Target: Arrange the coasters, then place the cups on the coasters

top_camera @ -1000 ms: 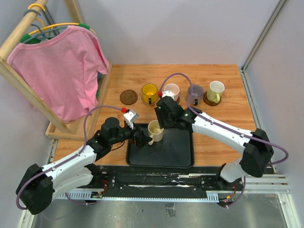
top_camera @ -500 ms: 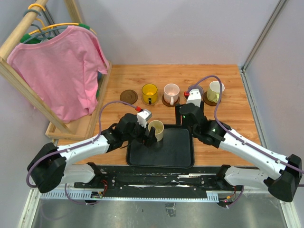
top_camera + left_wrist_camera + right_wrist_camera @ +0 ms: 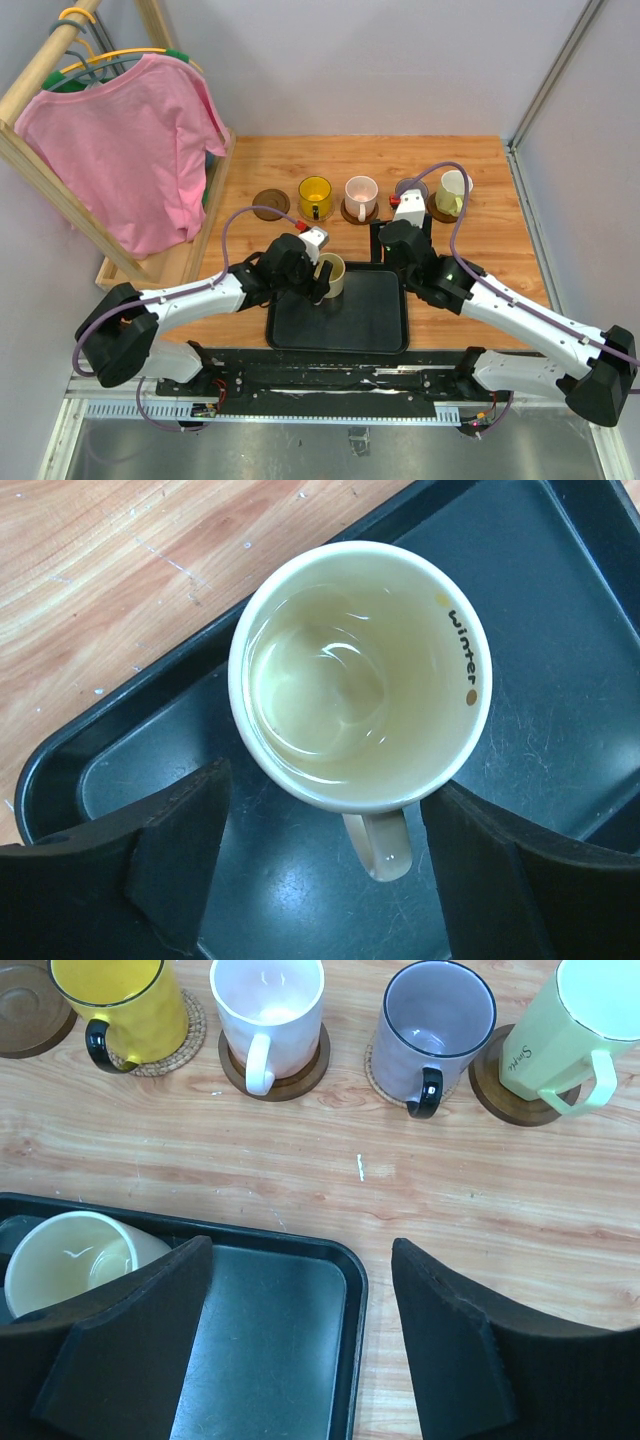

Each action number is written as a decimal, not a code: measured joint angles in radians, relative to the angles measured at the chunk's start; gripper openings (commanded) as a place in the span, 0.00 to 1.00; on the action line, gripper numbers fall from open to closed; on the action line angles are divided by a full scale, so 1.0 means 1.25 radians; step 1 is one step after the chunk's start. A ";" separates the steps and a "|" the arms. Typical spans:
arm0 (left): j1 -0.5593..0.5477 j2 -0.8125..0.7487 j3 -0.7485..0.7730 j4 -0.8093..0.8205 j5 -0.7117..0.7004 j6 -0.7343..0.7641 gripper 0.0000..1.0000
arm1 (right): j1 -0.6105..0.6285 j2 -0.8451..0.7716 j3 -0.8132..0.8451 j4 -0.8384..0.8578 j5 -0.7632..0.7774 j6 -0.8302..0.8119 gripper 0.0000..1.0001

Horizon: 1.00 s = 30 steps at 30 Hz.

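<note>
A cream cup [image 3: 360, 675] stands upright at the back left of the black tray [image 3: 370, 310], its handle [image 3: 380, 845] towards my left wrist. My left gripper [image 3: 332, 780] is open, one finger close on each side of the cup's near part; I see no lift. In the back row stand an empty dark coaster [image 3: 270, 204], a yellow cup [image 3: 115, 1005], a pink cup [image 3: 268, 1005], a purple-grey cup [image 3: 435, 1025] and a pale green cup [image 3: 575, 1025], each cup on its own coaster. My right gripper [image 3: 300, 1250] hangs open and empty over the tray's back right corner.
A wooden rack [image 3: 170, 265] with a pink shirt [image 3: 130, 150] on hangers fills the left side, beside the table's left edge. Grey walls close the back and right. Bare wood [image 3: 450, 1200] lies between the cup row and the tray.
My right gripper has drawn back from the cream cup to the tray's back right corner. My left gripper has come down at the cream cup and narrowed round it.
</note>
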State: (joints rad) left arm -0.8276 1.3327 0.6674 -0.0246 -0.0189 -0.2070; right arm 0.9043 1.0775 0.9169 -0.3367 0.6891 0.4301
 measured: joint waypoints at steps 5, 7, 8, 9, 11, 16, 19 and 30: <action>-0.011 0.028 0.024 -0.028 -0.011 -0.002 0.74 | 0.000 0.000 -0.008 0.010 0.001 -0.005 0.74; -0.014 0.039 0.030 -0.035 -0.013 -0.003 0.73 | 0.000 0.001 -0.012 0.012 0.001 -0.006 0.75; -0.015 0.044 0.032 -0.039 -0.016 -0.005 0.73 | 0.000 0.002 -0.012 0.014 0.001 -0.006 0.75; -0.018 0.049 0.033 -0.043 -0.020 -0.007 0.72 | 0.000 0.002 -0.012 0.015 0.001 -0.006 0.75; -0.020 0.056 0.033 -0.049 -0.027 -0.011 0.70 | 0.000 0.002 -0.013 0.018 0.001 -0.006 0.74; -0.026 0.076 0.033 -0.063 -0.043 -0.021 0.68 | 0.000 0.002 -0.019 0.022 0.000 -0.006 0.75; -0.033 0.085 0.033 -0.067 -0.048 -0.023 0.56 | 0.000 0.007 -0.021 0.023 -0.004 -0.006 0.75; -0.042 0.085 0.033 -0.066 -0.045 -0.023 0.01 | 0.000 0.013 -0.021 0.027 -0.016 -0.004 0.75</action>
State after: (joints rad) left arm -0.8795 1.4387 0.7086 -0.1074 -0.0750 -0.2359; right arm 0.9043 1.0943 0.8902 -0.3035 0.6697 0.4255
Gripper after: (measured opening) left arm 0.218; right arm 0.749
